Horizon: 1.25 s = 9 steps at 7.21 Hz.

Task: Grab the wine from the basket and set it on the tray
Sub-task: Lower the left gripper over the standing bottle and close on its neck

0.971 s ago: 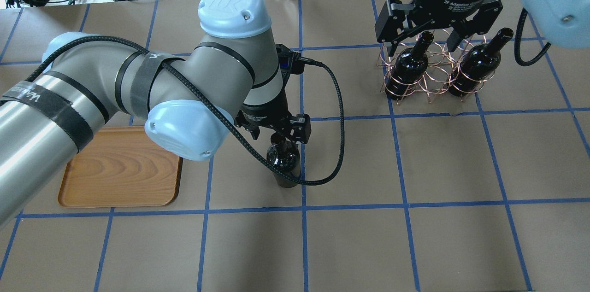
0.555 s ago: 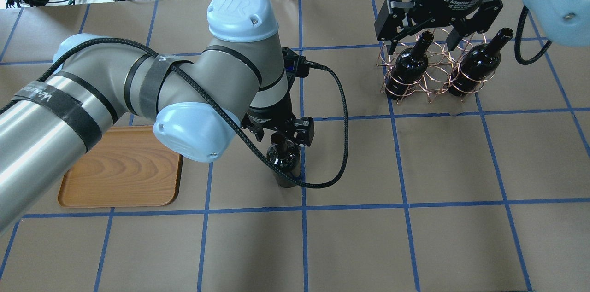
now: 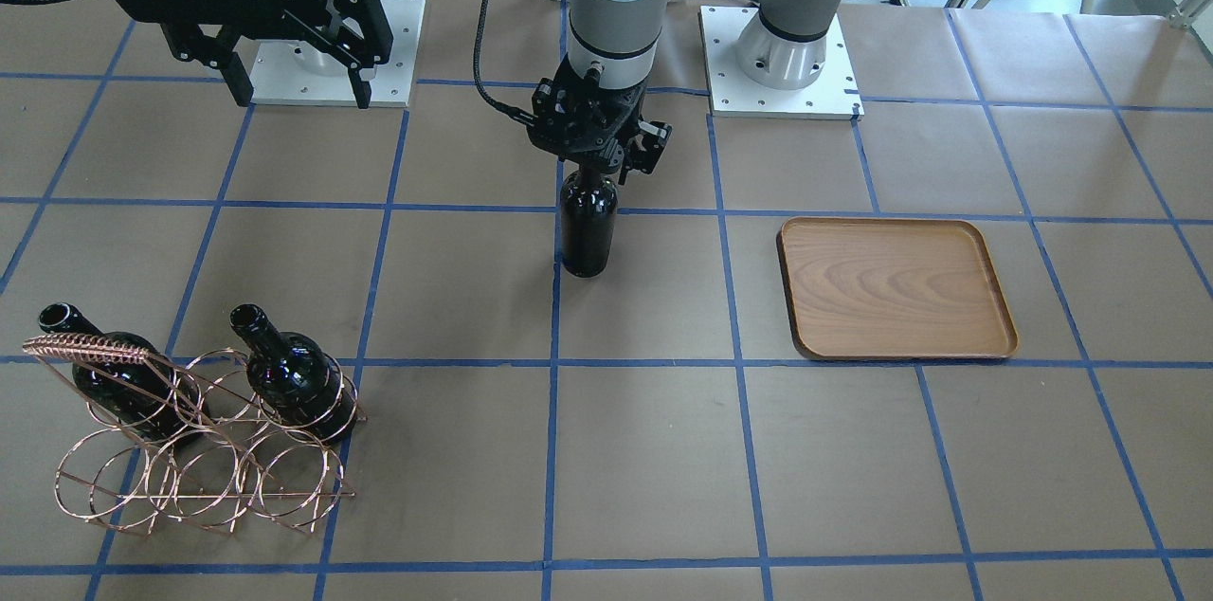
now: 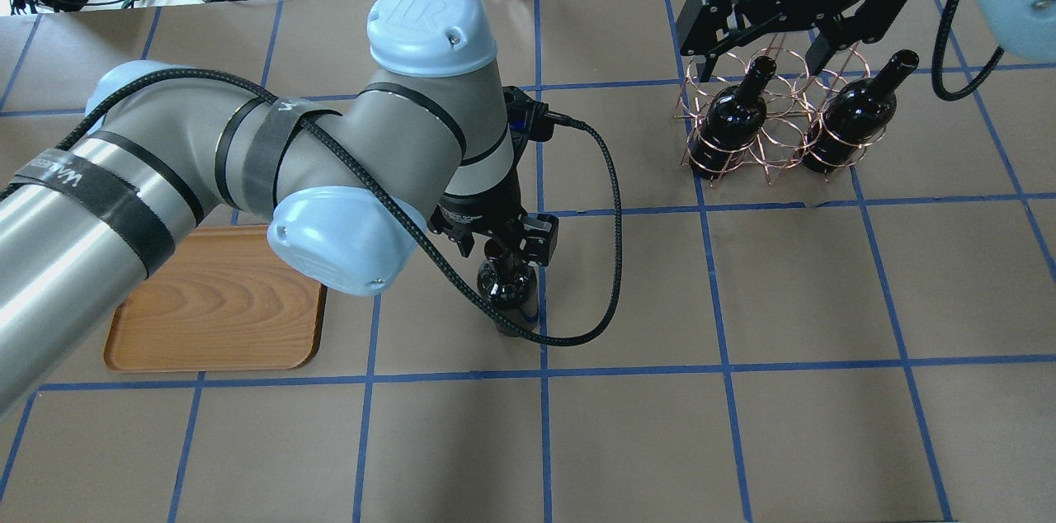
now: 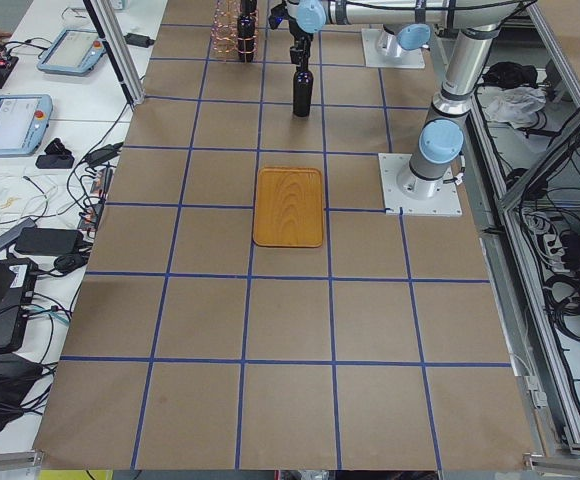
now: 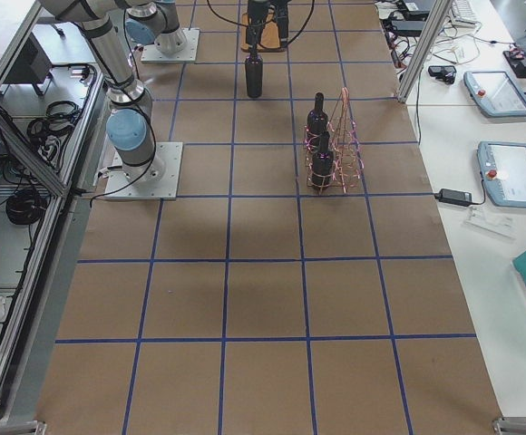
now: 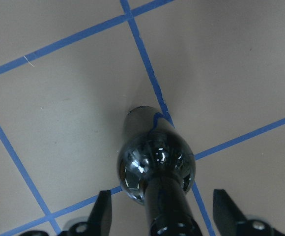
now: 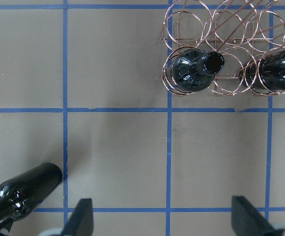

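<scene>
Right tool [image 4: 757, 71], open and empty, is backing off the basket [image 3: 90, 351]; left tool [image 7: 162, 192] straddles the neck of the standing wine [image 3: 588, 231], jaws wide, no grip, so the tray [image 3: 896, 288] move is pending.

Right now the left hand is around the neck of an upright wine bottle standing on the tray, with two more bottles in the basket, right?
No. The exterior front-facing view shows the upright wine bottle standing on the table, apart from the tray. The left hand is around its neck, and two more bottles are in the basket.
</scene>
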Each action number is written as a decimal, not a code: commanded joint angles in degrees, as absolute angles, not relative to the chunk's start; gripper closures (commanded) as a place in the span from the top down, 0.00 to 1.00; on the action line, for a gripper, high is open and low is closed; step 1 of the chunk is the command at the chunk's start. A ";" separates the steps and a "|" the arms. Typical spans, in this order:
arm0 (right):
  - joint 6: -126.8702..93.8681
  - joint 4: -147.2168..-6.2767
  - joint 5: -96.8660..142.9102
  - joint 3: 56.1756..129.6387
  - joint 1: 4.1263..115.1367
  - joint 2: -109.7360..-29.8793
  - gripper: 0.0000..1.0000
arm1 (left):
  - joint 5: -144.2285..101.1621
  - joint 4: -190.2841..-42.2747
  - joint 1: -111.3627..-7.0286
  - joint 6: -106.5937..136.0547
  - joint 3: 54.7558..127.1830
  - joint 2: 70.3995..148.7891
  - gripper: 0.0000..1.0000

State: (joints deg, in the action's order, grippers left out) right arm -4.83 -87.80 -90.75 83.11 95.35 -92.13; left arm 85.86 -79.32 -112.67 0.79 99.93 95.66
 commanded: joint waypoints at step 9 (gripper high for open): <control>-4.83 -87.71 -90.79 83.41 94.48 -92.46 1.00 | 85.69 -78.84 -112.68 0.96 99.15 96.07 0.00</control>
